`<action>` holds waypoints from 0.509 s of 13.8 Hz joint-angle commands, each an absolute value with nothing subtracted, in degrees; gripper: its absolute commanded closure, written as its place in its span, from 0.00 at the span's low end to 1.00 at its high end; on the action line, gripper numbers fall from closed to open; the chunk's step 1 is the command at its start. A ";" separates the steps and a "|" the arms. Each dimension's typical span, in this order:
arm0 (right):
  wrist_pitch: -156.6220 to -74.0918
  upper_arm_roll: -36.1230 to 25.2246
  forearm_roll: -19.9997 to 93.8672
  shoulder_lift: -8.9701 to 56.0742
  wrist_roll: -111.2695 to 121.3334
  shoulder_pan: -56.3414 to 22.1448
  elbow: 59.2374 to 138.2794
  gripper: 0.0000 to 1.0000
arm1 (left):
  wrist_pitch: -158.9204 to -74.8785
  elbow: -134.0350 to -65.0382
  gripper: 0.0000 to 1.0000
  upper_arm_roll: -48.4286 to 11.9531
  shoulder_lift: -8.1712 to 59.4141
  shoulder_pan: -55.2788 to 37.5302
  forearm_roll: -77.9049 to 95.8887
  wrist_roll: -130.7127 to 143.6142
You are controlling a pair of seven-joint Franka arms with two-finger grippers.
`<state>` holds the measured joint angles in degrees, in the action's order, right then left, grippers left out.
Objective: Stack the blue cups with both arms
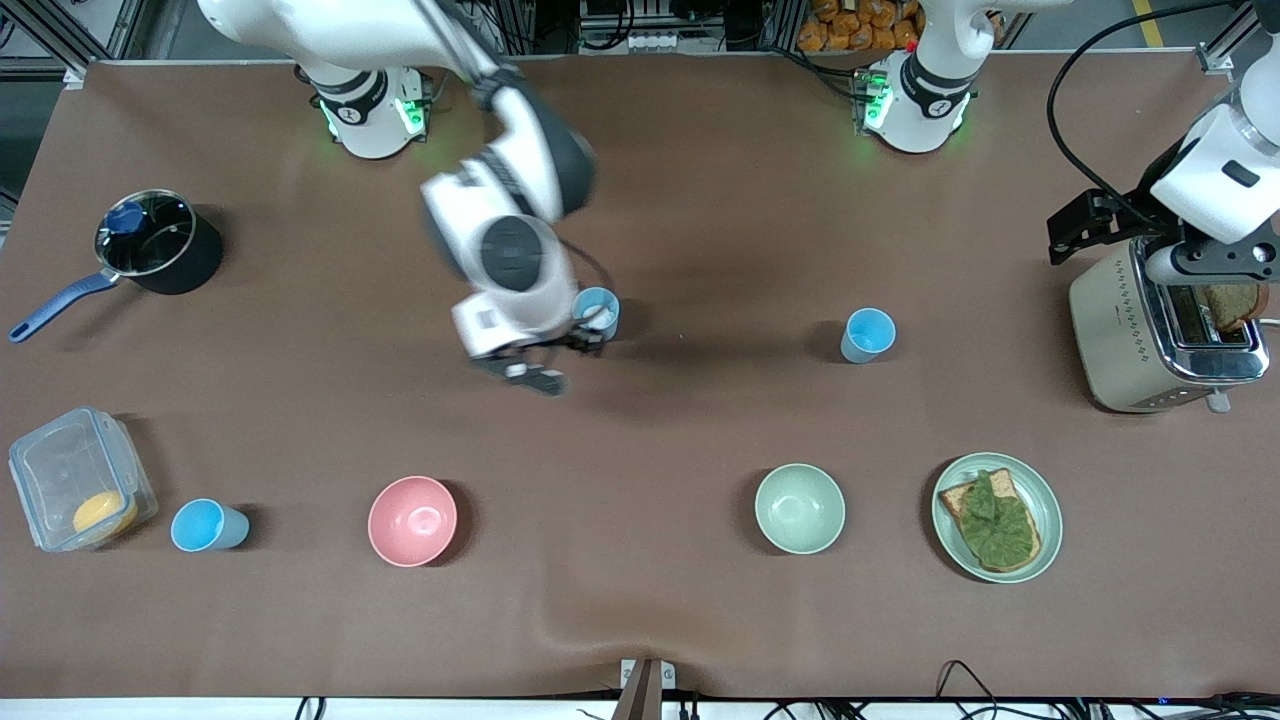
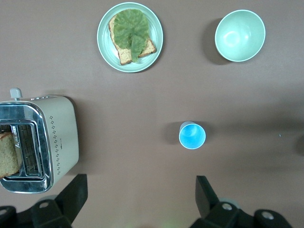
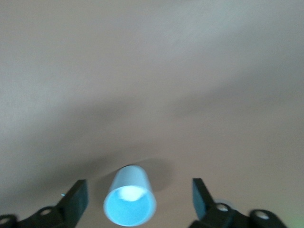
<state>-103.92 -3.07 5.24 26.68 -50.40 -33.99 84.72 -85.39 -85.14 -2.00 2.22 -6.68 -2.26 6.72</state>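
Brown counter (image 1: 700, 220). Right pincer (image 1: 545, 362), fingers apart, at 7 o'clock of grey-blue cup (image 1: 597, 312), upright mid-counter with a white bit inside. Left pincer (image 2: 137, 199), fingers apart, over toaster (image 1: 1150, 330). Sky-blue cup (image 1: 867, 334) upright at 9 o'clock of toaster.

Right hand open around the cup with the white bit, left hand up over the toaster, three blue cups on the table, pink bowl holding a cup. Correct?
Wrong on two points: the pink bowl is empty, as the front view shows, and the right hand is above the table, not around the cup. The rest stands.
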 commanded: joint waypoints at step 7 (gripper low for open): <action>-99.93 -2.02 1.59 9.26 -15.33 -14.26 95.51 0.00 | -84.64 -84.46 0.00 -2.11 2.20 -6.42 -1.93 7.65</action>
